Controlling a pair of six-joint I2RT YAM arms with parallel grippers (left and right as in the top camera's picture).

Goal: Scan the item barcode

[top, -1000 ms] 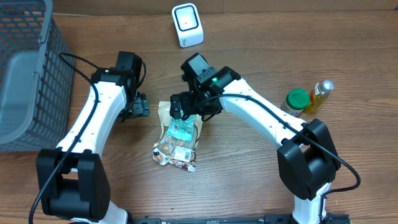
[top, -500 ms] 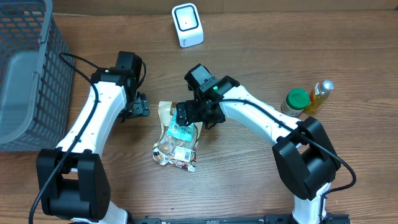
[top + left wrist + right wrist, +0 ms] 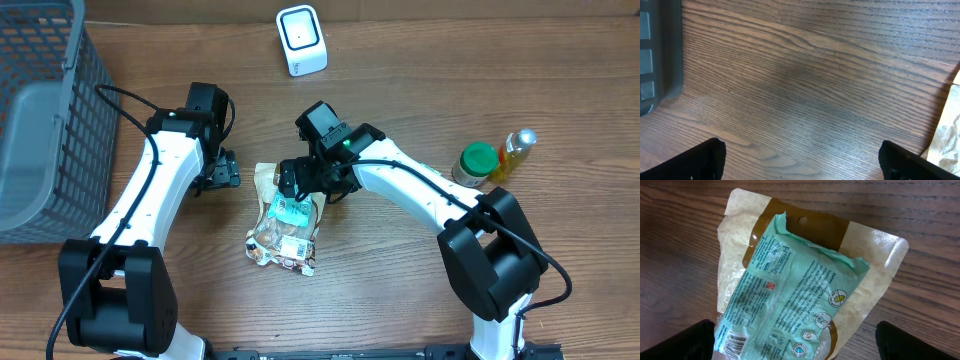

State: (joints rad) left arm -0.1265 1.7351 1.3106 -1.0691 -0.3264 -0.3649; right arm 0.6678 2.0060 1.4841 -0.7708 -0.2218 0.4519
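Overhead: the right gripper is standing with its fingers spread wide over the upper end of the one snack pouch. It has come down and drawn in from a slightly higher station a second ago, and is now barely moving. By judgement it is settling for a pick, with nothing gripped and the scan not begun. The left gripper is hanging unmoved, fingers likewise apart and empty, just beside the pouch's upper corner. Also counted: one white scanner well beyond the right fingers, one grey basket well outside the left fingers, one green-lidded jar and one yellow bottle, touching or nearly so, well apart from both. Left wrist: the two fingertips are standing apart with bare table between them, the pouch's edge just outside one and the basket wall outside the other. Right wrist: the pouch is lying flat between and ahead of the two fingertips. The barcode of a separate teal pack lying on it is showing face-up close by one finger.
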